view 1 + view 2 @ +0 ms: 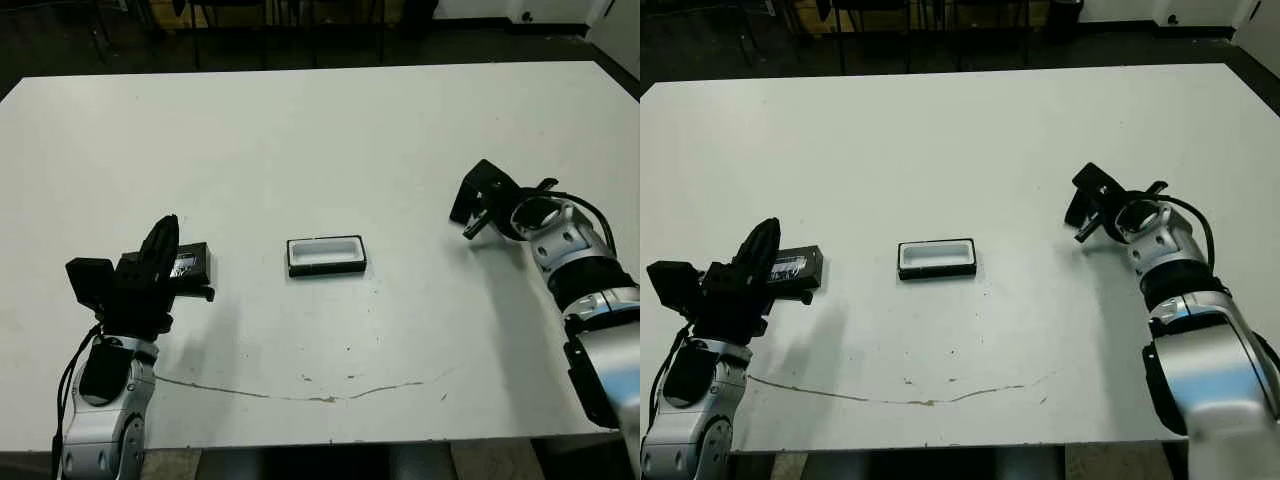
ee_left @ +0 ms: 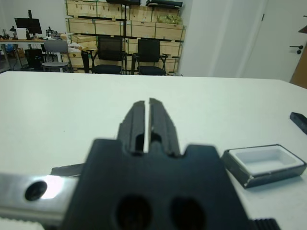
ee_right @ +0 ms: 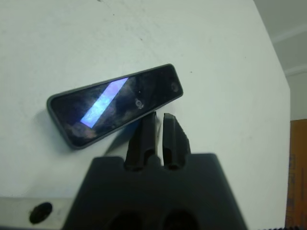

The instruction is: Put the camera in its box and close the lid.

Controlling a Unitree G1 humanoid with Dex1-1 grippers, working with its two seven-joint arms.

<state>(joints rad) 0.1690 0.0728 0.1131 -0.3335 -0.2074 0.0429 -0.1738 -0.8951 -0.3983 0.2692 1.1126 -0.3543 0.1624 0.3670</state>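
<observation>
Hanging just above the white table [image 1: 320,130] on the robot's right side, the right gripper [image 3: 159,120] has its two black fingers pressed close together with nothing between them. Its tips sit right next to the long edge of the camera [image 3: 115,104], and the right wrist view does not show if they touch it. The camera is a slim black bar lying flat on the table, with a shiny face and a bright blue streak of light across it. From the head views the camera is hidden behind the right gripper, so only the wrist view shows it well. On the robot's left side, the left gripper [image 2: 147,106] also has its fingers pushed together, with only a thin gap, and it holds nothing. Just beside that gripper lies the lid [image 1: 798,266], a flat black panel with a small silvery label, and part of it is hidden by the gripper. The box [image 1: 326,255] sits near the middle of the table, between the two arms, well apart from the camera and closer to the lid. It is a small tray with a black rim and a white inside. A thin brown crack line [image 1: 300,392] runs across the table near the front edge.
</observation>
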